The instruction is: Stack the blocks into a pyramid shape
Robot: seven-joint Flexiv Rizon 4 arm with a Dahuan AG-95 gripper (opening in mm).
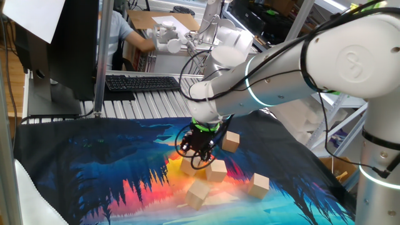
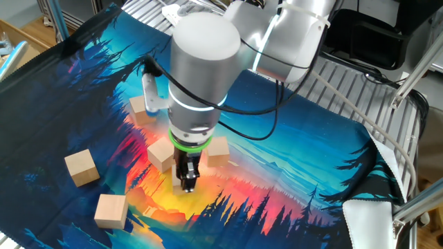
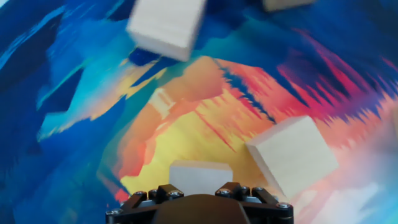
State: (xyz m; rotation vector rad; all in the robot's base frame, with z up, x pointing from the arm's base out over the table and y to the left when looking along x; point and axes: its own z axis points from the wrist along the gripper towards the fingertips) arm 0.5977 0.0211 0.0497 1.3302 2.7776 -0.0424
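Note:
Several light tan wooden blocks lie loose on the colourful cloth. In one fixed view they are at the back right [image 1: 231,141], beside the gripper [image 1: 217,170], front right [image 1: 260,185] and front [image 1: 197,194]. My gripper [image 1: 197,153] hangs low over the cloth's orange middle. From the other side it [image 2: 188,178] stands between two blocks [image 2: 160,153] [image 2: 217,151]. In the hand view one block [image 3: 200,174] sits right at the jaws; the fingertips are hidden, so I cannot tell whether it is held. Another block [image 3: 291,155] lies close on the right.
Two more blocks [image 2: 82,167] [image 2: 111,210] lie toward the cloth's left front, and one [image 2: 142,107] farther back. A keyboard [image 1: 140,82] and a metal roller surface [image 1: 150,103] are behind the cloth. A person sits beyond them.

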